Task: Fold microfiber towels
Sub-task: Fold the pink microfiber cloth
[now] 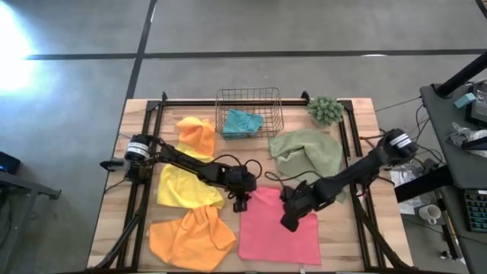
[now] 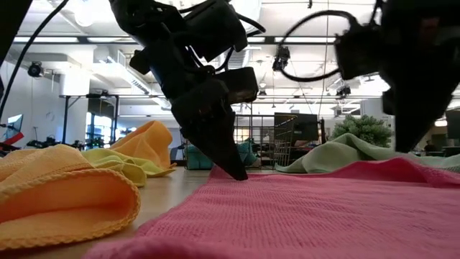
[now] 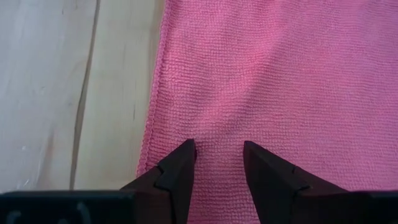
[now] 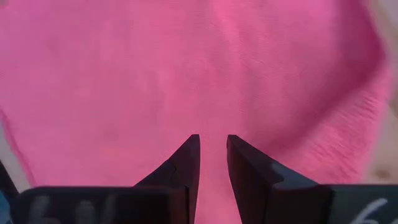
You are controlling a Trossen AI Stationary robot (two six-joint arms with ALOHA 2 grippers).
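Pink towel (image 1: 278,225) lies flat, lower centre of the high view, on the worktop (image 1: 114,190). Left claw (image 1: 240,200) stands tips-down at its upper left corner; in its wrist view the jaws are parted with a clear gap and nothing between them, tips at the hem. Right claw (image 1: 289,218) is over the towel's middle, jaws narrowly parted above the cloth; no fold of it visibly pinched.

Step in hand, as I judge it: taking hold of the top edge before the first fold. Next move calls for both claws to close on the edge, then lift and carry it together.

Other towels lie crumpled around; the teal one (image 1: 242,122) sits in the basket (image 1: 248,93).

No readable labels or writing.
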